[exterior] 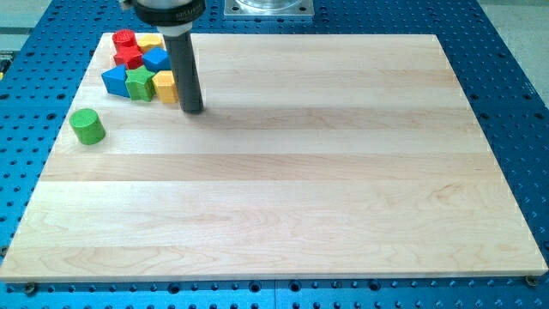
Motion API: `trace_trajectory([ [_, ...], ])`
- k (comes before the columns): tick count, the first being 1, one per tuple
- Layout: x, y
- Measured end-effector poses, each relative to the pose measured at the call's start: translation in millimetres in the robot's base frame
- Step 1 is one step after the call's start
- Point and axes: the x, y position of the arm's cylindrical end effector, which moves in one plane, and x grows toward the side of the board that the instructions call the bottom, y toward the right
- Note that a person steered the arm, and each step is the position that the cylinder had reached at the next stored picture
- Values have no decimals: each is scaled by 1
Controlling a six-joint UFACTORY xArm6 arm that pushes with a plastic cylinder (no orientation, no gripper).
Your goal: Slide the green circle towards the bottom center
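Note:
The green circle (pixel 87 126) is a short green cylinder standing alone near the board's left edge, below a cluster of blocks. My tip (pixel 192 111) rests on the board to the right of the green circle, well apart from it. The tip is just to the right of the yellow block (pixel 165 87) at the cluster's right end, very close to it; I cannot tell whether it touches.
The cluster at the top left holds a red cylinder (pixel 125 39), a red block (pixel 129 57), a yellow block (pixel 151 42), a blue block (pixel 157 59), a blue triangle (pixel 113 81) and a green star (pixel 140 83). The wooden board (pixel 292 172) lies on a blue perforated table.

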Motion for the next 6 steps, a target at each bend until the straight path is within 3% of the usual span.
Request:
trace_trajectory([
  [1,52,-4],
  [2,66,-9],
  [3,104,-63],
  [4,112,-74],
  [5,110,-154],
  [6,53,-170],
])
